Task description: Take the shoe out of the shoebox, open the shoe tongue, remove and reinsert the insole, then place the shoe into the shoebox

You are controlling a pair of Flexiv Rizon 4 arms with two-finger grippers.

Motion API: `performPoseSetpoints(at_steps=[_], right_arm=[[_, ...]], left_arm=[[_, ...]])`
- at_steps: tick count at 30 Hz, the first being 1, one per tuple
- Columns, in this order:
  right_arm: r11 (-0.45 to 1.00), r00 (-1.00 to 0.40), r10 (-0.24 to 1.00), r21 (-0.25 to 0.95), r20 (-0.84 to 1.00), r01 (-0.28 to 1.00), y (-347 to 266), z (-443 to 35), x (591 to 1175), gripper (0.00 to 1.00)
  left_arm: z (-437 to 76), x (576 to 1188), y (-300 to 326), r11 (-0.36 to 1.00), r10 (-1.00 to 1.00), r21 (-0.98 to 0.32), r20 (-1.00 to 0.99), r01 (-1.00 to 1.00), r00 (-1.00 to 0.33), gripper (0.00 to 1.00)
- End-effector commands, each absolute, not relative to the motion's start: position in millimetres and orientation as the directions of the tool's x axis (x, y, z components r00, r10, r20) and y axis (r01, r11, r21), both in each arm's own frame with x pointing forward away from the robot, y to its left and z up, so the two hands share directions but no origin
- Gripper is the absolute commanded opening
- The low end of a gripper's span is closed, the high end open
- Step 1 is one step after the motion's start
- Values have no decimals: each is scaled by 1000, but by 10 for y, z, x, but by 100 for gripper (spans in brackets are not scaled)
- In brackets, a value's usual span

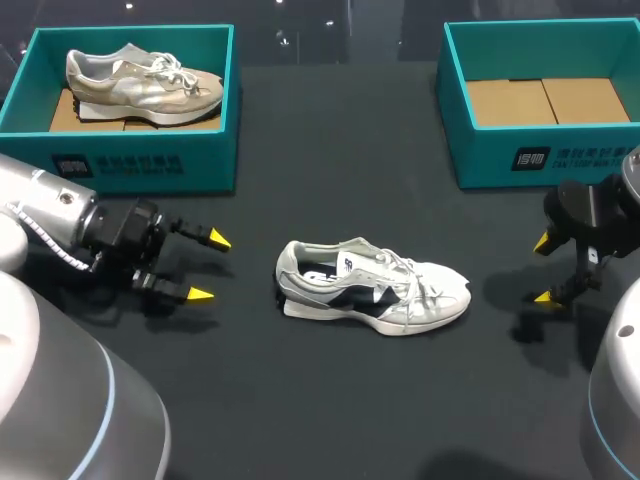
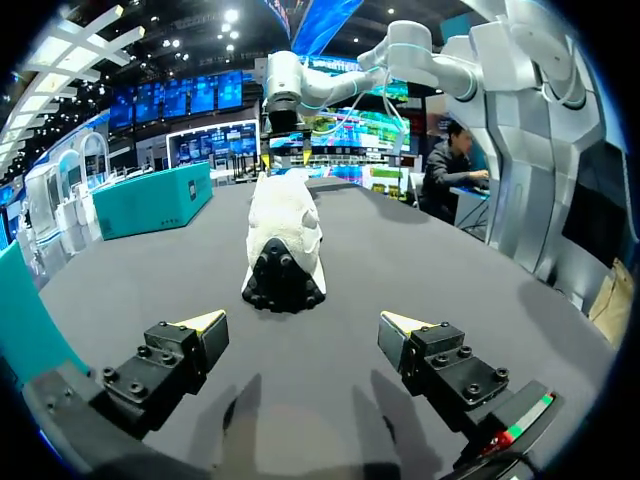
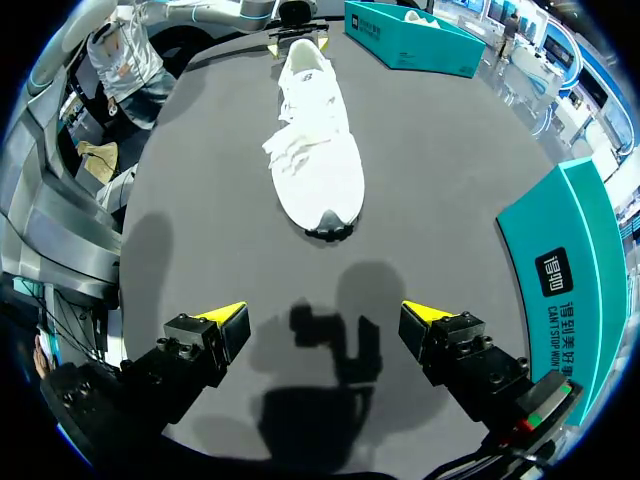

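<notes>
**White shoe lies out of its box, between two open grippers**

The white shoe (image 1: 372,285) rests on its sole on the dark surface (image 1: 330,150), upright and touched by nothing. The left gripper (image 1: 209,266) hovers near the shoe's heel (image 1: 290,275), fingers spread and holding nothing. The right gripper (image 1: 542,270) sits further off beyond the toe (image 1: 455,292), likewise spread and empty. The empty shoebox (image 1: 520,155) stands well behind the shoe on the toe side. A second shoebox (image 1: 130,165), with a beige shoe (image 1: 140,85) inside, stands well behind it on the heel side.

The shoe looks light, so either arm alone should be able to lift it. The upper seems soft and likely to cave in under a squeeze. The sole and the cupped heel look stiffer and should stand a firm pinch.

The left gripper faces the heel squarely, so the heel collar is its natural hold. One finger could go inside the opening and one outside.

The laces (image 1: 400,268) lie loose and tangled over the midfoot and may snag a fingertip. The tongue beneath them is hard to make out. It is probably thin and floppy and best pinched at its upper edge while the other gripper steadies the shoe.

The insole can be seen inside the dark opening. It will likely bend easily and may buckle on the way back in unless fed in toe first.
</notes>
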State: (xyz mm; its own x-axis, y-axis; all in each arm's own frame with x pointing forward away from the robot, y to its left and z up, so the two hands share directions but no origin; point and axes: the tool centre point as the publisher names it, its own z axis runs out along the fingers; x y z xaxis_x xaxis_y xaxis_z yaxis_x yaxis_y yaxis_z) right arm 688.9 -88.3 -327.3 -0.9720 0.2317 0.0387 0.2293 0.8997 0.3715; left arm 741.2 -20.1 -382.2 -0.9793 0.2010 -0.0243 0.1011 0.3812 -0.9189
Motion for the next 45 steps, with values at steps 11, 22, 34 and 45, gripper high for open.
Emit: performPoseSetpoints(at_steps=[11,22,34,45], right_arm=[[900,-972,233,370,36,229,-883,-3271,6870,100],[900,-972,233,370,36,229,-883,-3271,6870,100],[900,-972,233,370,36,229,-883,-3271,6870,100],[900,-972,233,370,36,229,-883,-3271,6870,100]], left_arm=[[-4034,7522,-244,297,111,-955,29,5,-993,100],[-4070,7520,-272,298,86,-955,26,0,-996,100],[-4095,7536,-430,294,88,-956,34,-7,-996,100],[-4103,7552,-693,283,88,-959,40,-13,-995,100]])
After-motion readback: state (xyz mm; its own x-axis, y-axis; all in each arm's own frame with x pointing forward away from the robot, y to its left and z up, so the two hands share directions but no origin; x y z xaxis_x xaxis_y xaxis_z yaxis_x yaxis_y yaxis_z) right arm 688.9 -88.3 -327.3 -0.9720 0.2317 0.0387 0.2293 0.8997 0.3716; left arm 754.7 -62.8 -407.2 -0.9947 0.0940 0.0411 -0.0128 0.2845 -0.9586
